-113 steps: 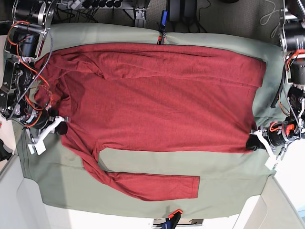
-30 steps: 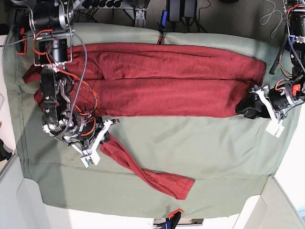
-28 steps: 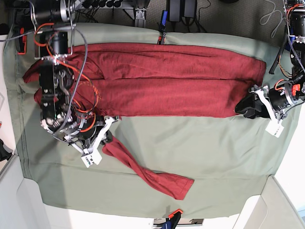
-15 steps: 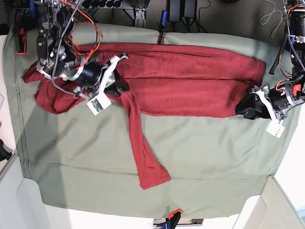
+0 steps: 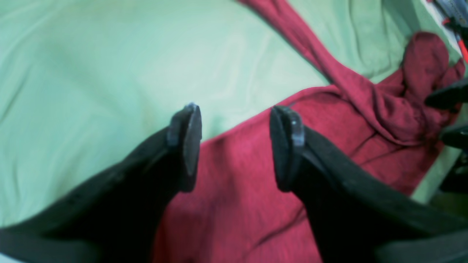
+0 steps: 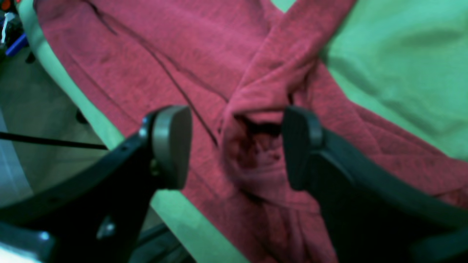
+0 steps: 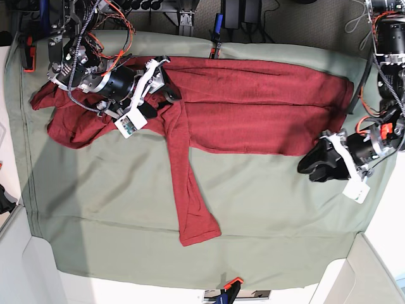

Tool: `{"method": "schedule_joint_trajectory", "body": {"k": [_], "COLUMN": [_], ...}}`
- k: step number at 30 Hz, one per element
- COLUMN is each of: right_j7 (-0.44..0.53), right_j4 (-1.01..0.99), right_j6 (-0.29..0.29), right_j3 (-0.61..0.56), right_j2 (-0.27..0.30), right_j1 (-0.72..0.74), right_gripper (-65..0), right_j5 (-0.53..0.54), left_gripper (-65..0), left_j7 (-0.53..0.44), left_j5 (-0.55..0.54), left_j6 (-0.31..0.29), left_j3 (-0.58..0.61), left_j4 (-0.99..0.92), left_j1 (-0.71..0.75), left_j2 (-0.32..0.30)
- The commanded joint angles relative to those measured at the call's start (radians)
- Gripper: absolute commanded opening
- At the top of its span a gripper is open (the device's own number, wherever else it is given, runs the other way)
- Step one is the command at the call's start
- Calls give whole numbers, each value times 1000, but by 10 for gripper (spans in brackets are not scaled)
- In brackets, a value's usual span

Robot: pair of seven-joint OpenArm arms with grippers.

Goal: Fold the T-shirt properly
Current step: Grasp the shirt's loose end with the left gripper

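Observation:
The maroon T-shirt [image 7: 253, 107] lies folded into a long band across the far half of the sage-green cloth [image 7: 272, 215]. One sleeve [image 7: 188, 190] trails down from the band toward the near edge. My right gripper [image 7: 166, 95] hovers open over the bunched root of that sleeve [image 6: 256, 109], and the fabric lies between its fingers untouched. My left gripper [image 7: 307, 170] hovers partly open over the green cloth just off the shirt's lower right corner. In the left wrist view the gripper [image 5: 237, 122] has nothing in it, and the shirt's edge [image 5: 241, 175] lies below.
Clamps hold the green cloth at the far edge [image 7: 216, 28], the near edge [image 7: 229, 283] and the far left [image 7: 26, 52]. Loose wiring hangs around the right arm's base [image 7: 82, 38]. A crumpled part of the shirt [image 7: 66, 120] lies at the left end.
My right gripper has opened and let go of the sleeve, which now lies across the cloth. My left gripper has drawn back from the shirt's right edge and opened about halfway.

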Motion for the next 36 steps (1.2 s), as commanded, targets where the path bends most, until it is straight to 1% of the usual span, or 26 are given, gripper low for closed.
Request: {"method": "schedule_joint_trajectory", "body": {"k": [1, 5, 8, 9, 12, 14, 16, 18, 21, 24, 25, 29, 31, 32, 35, 36], "right_j7": [24, 45, 57, 56, 55, 53, 52, 49, 48, 40, 36, 29, 26, 27, 26, 26], "right_j4": [18, 23, 23, 23, 23, 23, 23, 22, 22, 22, 22, 22, 22, 22, 22, 22], "right_j6": [4, 4, 4, 4, 4, 4, 4, 4, 4, 3, 2, 0, 0, -1, -1, -1], "right_j3": [16, 109, 209, 244, 341, 390, 428, 458, 483, 488, 488, 488, 489, 489, 492, 493], "right_j2": [3, 3, 3, 3, 6, 19, 42, 68, 110, 141, 144, 144, 144, 145, 145, 145], "right_j1": [10, 13, 15, 14, 14, 14, 10, 9, 8, 3, 0, -34, -47, -53, -61, -60], "right_gripper": [-265, -266, -266, -266, -266, -266, -266, -266, -266, -266, -266, -266, -266, -266, -266, -266], "right_j5": [15, 17, 35, 45, 65, 77, 96, 109, 109, 109, 109, 125, 136, 136, 135, 136], "left_gripper": [-280, -274, -274, -274, -274, -274, -274, -274, -274, -274, -274, -274, -274, -274, -274, -275], "left_j7": [-40, -127, -187, -205, -257, -289, -323, -354, -380, -417, -425, -427, -427, -428, -435, -443], "left_j5": [12, 166, 269, 299, 378, 428, 483, 503, 523, 612, 620, 638, 679, 696, 754, 778], "left_j6": [-6, -6, -6, 5, 34, 56, 92, 125, 162, 243, 257, 262, 300, 320, 324, 338], "left_j3": [24, 186, 282, 301, 324, 323, 323, 323, 323, 323, 323, 323, 323, 323, 323, 323], "left_j4": [13, -32, -129, -171, -332, -451, -563, -653, -749, -817, -835, -866, -867, -867, -867, -868], "left_j1": [-35, -126, -219, -253, -359, -430, -488, -529, -573, -599, -601, -603, -602, -602, -599, -597], "left_j2": [-1, 65, 142, 171, 266, 322, 363, 398, 454, 512, 528, 584, 605, 611, 624, 625]}}
